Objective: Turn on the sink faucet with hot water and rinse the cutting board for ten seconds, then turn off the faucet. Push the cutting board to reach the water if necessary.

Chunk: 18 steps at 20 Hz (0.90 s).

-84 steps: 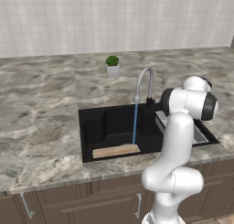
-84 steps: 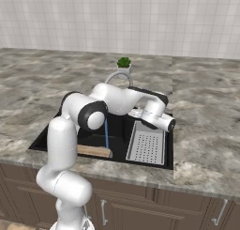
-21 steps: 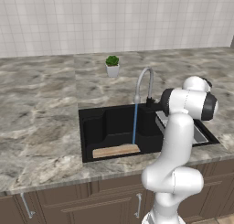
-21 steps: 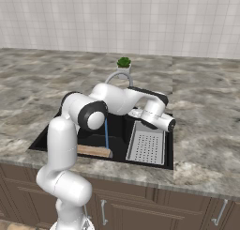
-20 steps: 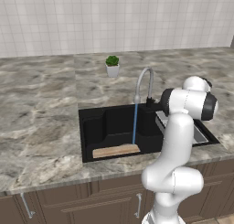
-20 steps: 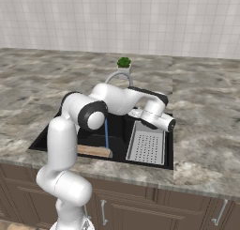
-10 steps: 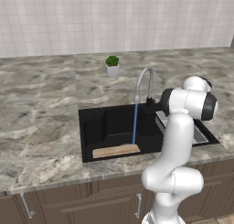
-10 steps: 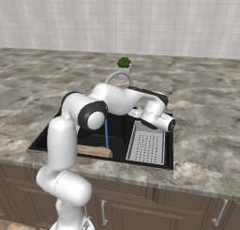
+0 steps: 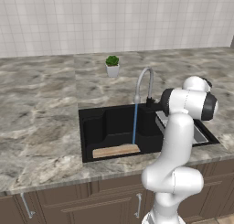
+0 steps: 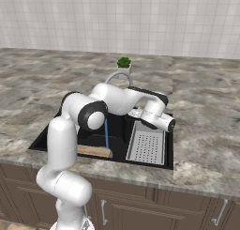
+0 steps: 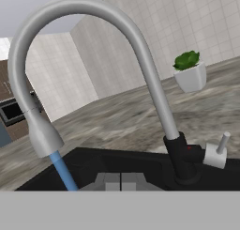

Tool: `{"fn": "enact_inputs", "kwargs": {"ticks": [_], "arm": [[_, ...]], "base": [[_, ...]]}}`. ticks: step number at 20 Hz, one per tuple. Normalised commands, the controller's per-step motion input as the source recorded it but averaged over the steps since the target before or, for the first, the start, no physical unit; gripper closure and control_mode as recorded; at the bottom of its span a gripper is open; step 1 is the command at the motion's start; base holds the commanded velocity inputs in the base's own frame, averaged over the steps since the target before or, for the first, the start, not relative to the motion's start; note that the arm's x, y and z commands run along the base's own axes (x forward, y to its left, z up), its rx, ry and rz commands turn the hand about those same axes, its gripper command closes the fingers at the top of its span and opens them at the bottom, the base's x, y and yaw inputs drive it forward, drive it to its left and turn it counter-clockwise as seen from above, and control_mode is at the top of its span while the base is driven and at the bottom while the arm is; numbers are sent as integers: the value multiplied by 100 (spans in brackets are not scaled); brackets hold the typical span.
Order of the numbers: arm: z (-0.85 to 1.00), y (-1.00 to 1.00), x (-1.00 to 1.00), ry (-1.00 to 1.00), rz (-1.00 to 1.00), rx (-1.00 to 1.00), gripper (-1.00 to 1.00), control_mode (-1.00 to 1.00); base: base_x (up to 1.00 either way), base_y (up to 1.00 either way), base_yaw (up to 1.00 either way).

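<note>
Left base view: water (image 9: 135, 122) runs from the faucet (image 9: 142, 83) onto the right end of the cutting board (image 9: 116, 151), lying along the sink's (image 9: 91, 127) front wall. Your pincer (image 10: 172, 126) hangs beside the faucet; I cannot tell whether it's apart or together. Careful: reach for the handle (image 11: 219, 149) clumsily and you'll swing the spout, sending the stream off the board.
</note>
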Motion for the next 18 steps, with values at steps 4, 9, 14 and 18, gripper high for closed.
{"fn": "enact_inputs", "kwargs": {"ticks": [4,9,14,18], "arm": [[0,0,0,0,0,0,100,-100],[0,0,0,0,0,0,100,-100],[-2,-8,0,0,0,0,100,-100],[-9,-34,0,0,0,0,100,-100]], "base": [[0,0,0],[0,0,0],[0,0,0],[0,0,0]]}}
